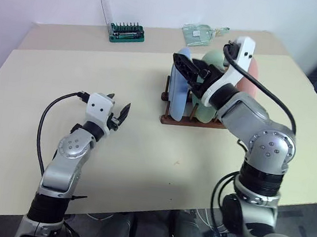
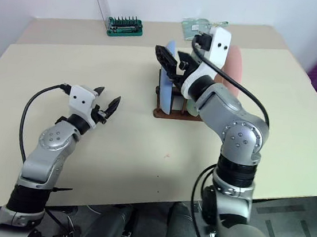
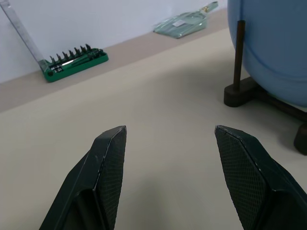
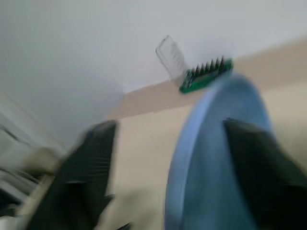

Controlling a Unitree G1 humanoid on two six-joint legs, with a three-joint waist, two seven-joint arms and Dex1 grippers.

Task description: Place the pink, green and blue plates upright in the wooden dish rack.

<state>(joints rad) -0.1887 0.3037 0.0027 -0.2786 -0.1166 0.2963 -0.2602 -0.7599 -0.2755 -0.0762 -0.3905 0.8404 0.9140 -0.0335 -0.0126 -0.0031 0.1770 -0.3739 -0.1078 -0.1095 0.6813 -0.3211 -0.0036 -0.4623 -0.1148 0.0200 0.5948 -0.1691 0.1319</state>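
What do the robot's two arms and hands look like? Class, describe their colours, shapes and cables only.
Both arms are silver-grey metal with rounded joint housings showing small screw holes, joined by black segments. Each wrist carries a white block, and a black cable loops from it back along the arm. The left hand and the right hand each have two black tapered fingers with a cross-hatched inner face.

Three plates (image 1: 178, 86), one wooden dish rack (image 1: 173, 119), one bit set (image 1: 127, 32), two claws (image 1: 118, 113).
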